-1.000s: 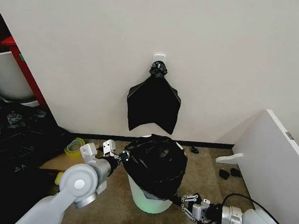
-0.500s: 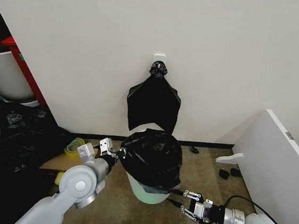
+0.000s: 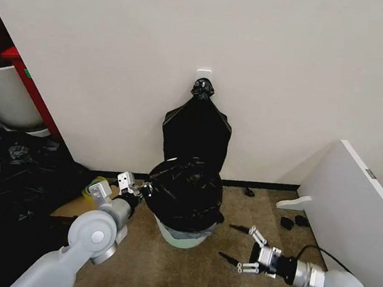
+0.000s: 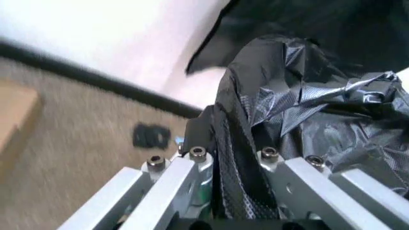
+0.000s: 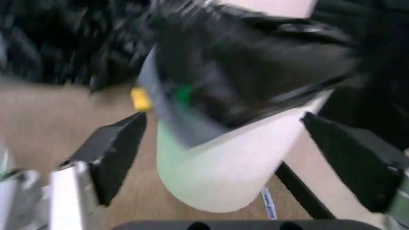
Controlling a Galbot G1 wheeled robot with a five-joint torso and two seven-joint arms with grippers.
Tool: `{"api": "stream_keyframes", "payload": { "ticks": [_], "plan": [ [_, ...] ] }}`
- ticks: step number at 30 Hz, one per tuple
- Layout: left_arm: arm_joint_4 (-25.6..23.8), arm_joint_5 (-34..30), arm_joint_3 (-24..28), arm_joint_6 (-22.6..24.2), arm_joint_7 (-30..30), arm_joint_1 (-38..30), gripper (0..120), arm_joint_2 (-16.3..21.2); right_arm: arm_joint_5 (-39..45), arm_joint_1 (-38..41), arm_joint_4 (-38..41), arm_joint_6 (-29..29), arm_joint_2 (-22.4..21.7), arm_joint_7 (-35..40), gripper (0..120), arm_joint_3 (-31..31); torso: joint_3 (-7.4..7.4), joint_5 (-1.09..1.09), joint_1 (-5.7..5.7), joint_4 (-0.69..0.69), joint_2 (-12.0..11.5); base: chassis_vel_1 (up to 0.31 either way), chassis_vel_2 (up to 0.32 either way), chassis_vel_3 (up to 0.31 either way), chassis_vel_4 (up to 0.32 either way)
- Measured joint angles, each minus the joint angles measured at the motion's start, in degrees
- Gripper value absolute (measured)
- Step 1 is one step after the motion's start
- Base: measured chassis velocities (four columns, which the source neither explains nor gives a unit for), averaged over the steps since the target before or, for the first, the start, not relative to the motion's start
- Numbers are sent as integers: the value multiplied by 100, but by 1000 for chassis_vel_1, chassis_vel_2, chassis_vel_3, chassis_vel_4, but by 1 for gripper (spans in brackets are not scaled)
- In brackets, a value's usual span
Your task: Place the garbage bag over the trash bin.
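Brown carpet (image 3: 164,271) below a white wall, garbage bag (image 3: 185,192) draped over the trash bin (image 3: 183,234), bag's edge clamped by left gripper (image 3: 144,192), right gripper (image 3: 237,244) spread apart just beside the bin.

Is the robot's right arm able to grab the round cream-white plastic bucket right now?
Probably yes. The right gripper is open, low beside the round cream-white plastic bucket, with bare carpet between them. The crinkly black plastic bag covers only its upper part.
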Motion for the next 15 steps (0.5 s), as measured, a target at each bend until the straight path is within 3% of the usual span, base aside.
{"api": "stream_keyframes", "payload": {
  "ticks": [1,2,6,15],
  "plan": [
    [51,406,-30,-106,310,83,5,75,506,-16,91,-374,-39,-52,98,126,0,1,0,0,0,0,0,0,0],
    [51,406,-30,-106,310,83,5,75,506,-16,91,-374,-39,-52,98,126,0,1,0,0,0,0,0,0,0],
    [180,1084,-31,-441,1198,240,5,300,2230,-48,335,-1185,-97,-29,100,456,0,0,0,1,0,0,0,0,0],
    [269,1647,45,-1199,2602,426,5,741,4026,163,770,-1969,-116,526,100,482,0,1,0,1,0,0,0,0,0]
  ]
}}
